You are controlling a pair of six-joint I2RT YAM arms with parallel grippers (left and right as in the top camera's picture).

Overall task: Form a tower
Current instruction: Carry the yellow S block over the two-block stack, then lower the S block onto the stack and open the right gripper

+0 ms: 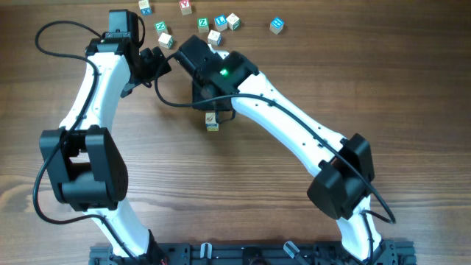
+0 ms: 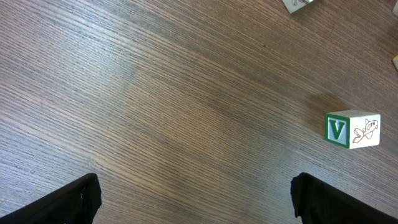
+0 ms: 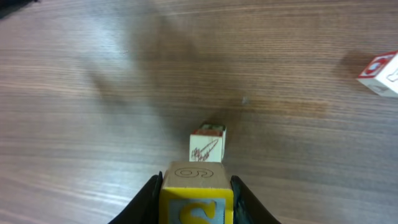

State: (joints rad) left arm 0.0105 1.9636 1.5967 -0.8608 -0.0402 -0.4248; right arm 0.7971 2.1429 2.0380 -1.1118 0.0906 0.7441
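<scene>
**Next cube poised over the tower**

The right pincer (image 3: 196,183) is clamped on a cube (image 3: 196,198), one finger on each side. The cube's top shows a ringed 6, and its front shows a yellow letter on blue. Gripping the sides leaves the underside free, so it can be set flat on whatever lies below.

The tower (image 3: 207,144) stands on the table (image 3: 93,124) beyond and beneath the carried cube. Its cream top cube carries a red drawing. In the overhead view the tower (image 1: 213,121) sits just clear of the right wrist, well apart from the loose cubes (image 1: 221,22) at the far edge. That gap probably keeps a stray nudge from toppling it.

The carried cube looks offset from the tower's top rather than squarely above it. The step in hand therefore seems to be lining the two up before lowering.

The left pincer (image 2: 194,190) hangs wide open over bare wood, holding nothing. A green V cube (image 2: 352,129) lies off to one side of it. It appears parked out of the right arm's way.
</scene>
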